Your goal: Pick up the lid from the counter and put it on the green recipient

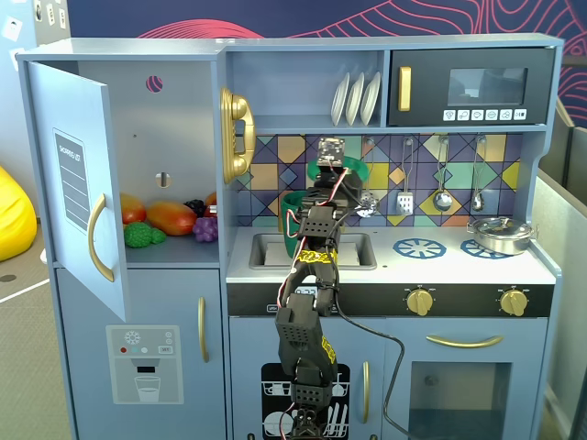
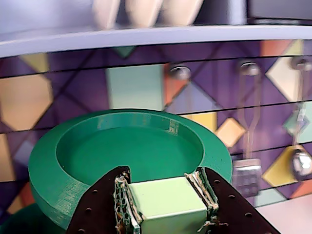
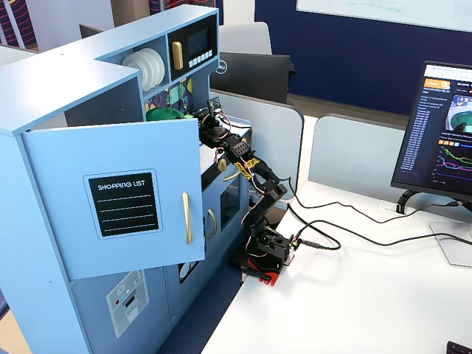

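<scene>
My gripper point(image 2: 163, 178) is shut on the pale-green block handle point(image 2: 165, 204) of the lid point(image 2: 126, 146), a round dark-green disc with a raised rim. The lid is held in the air, tilted, in front of the tiled back wall. In a fixed view the lid point(image 1: 356, 170) hangs at the gripper point(image 1: 336, 165), above and slightly right of the green recipient point(image 1: 292, 209). That tall dark-green pot stands in the sink, mostly hidden by the arm. A dark-green edge point(image 2: 14, 222) shows below the lid in the wrist view. From the side, the lid point(image 3: 164, 114) sits under the shelf.
A sink point(image 1: 271, 249) lies below the arm. A silver metal pot point(image 1: 500, 235) stands on the right burner; a bare burner point(image 1: 419, 247) is beside it. Utensils point(image 1: 442, 196) hang on the wall, plates point(image 1: 356, 97) stand above. The fridge door point(image 1: 78, 192) is open on toy fruit point(image 1: 170, 218).
</scene>
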Motion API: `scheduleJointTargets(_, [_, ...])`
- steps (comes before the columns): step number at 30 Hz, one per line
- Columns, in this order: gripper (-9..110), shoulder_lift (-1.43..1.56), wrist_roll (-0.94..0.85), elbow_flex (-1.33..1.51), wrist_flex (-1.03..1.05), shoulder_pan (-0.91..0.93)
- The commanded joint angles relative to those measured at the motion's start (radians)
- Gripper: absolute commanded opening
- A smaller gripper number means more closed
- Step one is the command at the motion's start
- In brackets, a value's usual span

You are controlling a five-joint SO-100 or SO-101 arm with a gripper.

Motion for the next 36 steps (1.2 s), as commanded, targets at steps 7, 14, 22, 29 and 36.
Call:
scheduleJointTargets(7, [0,0.038,-0.043,-0.057,0.005,-0.098])
scheduleJointTargets(14, [0,0.032,-0.061,-0.017,0.002,-0.118])
scheduleJointTargets(22, [0,0.021,-0.075,0.025,-0.009,-0.124])
scheduleJointTargets(29, [0,-0.006,-0.077,0.026,-0.011,-0.129])
scheduleJointTargets(36, [0,-0.037,-0.087,0.026,-0.014,-0.143])
